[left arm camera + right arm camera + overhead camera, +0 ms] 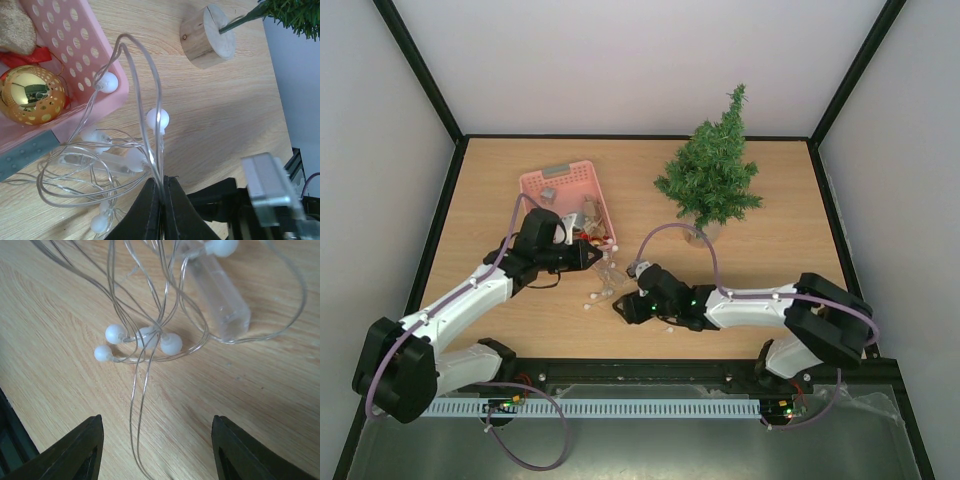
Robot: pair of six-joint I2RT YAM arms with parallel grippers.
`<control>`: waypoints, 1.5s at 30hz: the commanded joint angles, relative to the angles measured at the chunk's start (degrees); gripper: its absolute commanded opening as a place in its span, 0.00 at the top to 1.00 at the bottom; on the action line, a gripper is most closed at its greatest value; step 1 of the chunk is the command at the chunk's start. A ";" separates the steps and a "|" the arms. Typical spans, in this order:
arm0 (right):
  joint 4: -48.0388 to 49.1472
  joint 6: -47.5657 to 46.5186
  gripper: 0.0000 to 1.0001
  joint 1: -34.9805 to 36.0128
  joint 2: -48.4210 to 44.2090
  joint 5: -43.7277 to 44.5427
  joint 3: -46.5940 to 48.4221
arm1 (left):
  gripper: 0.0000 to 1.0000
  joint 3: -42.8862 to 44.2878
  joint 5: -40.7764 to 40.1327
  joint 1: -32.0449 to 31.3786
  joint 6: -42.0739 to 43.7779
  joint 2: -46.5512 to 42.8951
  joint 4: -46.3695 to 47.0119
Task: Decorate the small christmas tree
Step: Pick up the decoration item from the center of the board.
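Note:
The small christmas tree (710, 175) stands upright at the back right of the table. Its pale round wooden base (210, 36) also shows in the left wrist view. A string of fairy lights (605, 282) with clear wire and white bulbs (158, 119) lies tangled on the table by the pink basket's near corner. My left gripper (162, 182) is shut on strands of the wire, which arch up from its tips. My right gripper (157, 440) is open low over the table, with a loop of wire (137, 405) lying between its fingers. A bulb cluster (145, 337) and the clear battery case (217, 290) lie just ahead of it.
The pink perforated basket (560, 185) sits at the back left and holds a gold bauble (32, 95) and other ornaments. Both arms meet near the table's middle. Black frame rails edge the table.

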 commanded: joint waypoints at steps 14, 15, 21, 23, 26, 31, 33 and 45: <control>0.82 0.14 0.93 0.61 2.23 2.62 3.31 | 0.88 -0.39 1.06 0.25 0.08 -3.10 -3.26; -1.15 0.13 0.98 0.61 -0.49 5.59 3.31 | 0.87 -0.33 0.66 0.23 0.16 -3.65 -4.10; -11.21 -1.04 0.98 0.61 -15.57 14.08 4.06 | 0.85 1.13 0.40 0.22 1.49 -6.44 -7.92; -14.16 -1.37 0.98 0.61 -20.02 17.36 4.90 | 0.80 1.99 0.32 0.22 1.84 -6.92 -8.71; -16.39 -2.18 0.98 0.62 -26.38 21.05 6.44 | 0.71 2.58 -0.59 0.07 2.44 -6.98 -9.30; -17.35 -4.25 0.98 0.61 -34.18 23.97 10.25 | 0.63 2.43 0.06 -1.00 3.79 -5.02 -9.15; -17.18 -4.87 0.98 0.61 -36.43 24.95 11.51 | 0.60 2.27 -0.24 -2.39 4.04 -4.58 -9.00; -11.08 -6.98 0.98 0.61 -46.18 31.63 12.54 | 0.54 -1.42 -4.50 -6.64 2.76 -1.22 -3.97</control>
